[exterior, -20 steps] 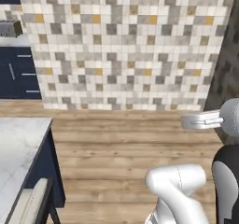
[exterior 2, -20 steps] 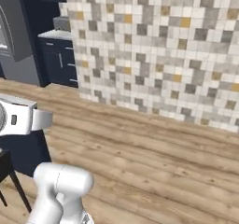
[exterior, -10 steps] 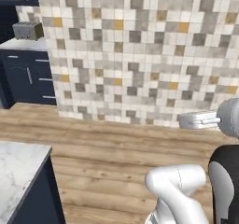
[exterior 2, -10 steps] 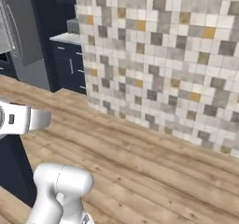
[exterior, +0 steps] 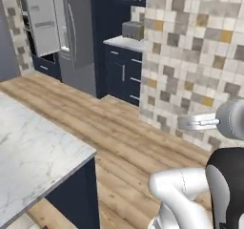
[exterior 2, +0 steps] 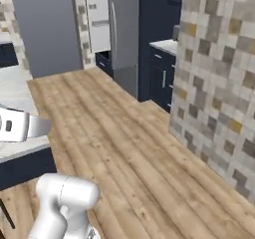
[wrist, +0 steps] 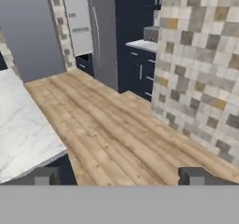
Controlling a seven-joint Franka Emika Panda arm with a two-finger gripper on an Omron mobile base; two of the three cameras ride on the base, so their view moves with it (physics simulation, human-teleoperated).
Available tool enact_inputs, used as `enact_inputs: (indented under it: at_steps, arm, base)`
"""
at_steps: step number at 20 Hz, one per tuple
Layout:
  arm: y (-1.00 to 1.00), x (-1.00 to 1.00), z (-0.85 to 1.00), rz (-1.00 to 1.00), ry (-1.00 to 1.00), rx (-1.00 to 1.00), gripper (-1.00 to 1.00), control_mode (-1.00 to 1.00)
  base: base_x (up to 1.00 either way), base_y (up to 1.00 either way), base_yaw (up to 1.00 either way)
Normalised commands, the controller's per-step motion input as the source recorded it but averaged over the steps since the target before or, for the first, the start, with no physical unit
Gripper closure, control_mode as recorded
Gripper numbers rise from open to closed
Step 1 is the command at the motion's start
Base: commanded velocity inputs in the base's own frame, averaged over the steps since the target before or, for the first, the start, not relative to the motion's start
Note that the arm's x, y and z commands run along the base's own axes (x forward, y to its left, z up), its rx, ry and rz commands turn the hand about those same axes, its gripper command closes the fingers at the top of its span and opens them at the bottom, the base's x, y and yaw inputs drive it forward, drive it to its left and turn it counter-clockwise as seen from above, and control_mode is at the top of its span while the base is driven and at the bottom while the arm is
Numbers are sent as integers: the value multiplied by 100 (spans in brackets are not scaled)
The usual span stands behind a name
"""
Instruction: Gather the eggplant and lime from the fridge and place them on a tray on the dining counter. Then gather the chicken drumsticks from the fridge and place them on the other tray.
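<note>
Hand view: gripper (wrist: 119,176) with fingers spread wide, holding nothing, facing the fridge (wrist: 95,29) across the wooden floor (wrist: 116,129) (door ajar; eggplant and lime inside, not discernible). Best approach: drive squarely to the opening, skirting the marble counter (exterior: 33,151) corner.

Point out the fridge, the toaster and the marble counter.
fridge (exterior: 78,37): left base view, on its grey door.
toaster (exterior: 133,30): left base view, on its side face.
marble counter (exterior: 33,151): left base view, on its bare top.
</note>
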Motion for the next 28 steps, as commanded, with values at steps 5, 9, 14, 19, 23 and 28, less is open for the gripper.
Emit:
enact_inputs:
  at_steps: [5, 9, 14, 19, 23, 28]
  arm:
    - [0, 0, 0, 0, 0, 0, -100, 100]
    - [0, 0, 0, 0, 0, 0, -100, 100]
    - [0, 0, 0, 0, 0, 0, -100, 100]
    - [0, 0, 0, 0, 0, 0, -100, 100]
    - [0, 0, 0, 0, 0, 0, -100, 100]
    - [0, 0, 0, 0, 0, 0, -100, 100]
  base:
    - [95, 0, 85]
    - [100, -37, 56]
    - [84, -78, 28]
    - [63, -66, 14]
    - [-10, -93, 0]
    - [65, -48, 5]
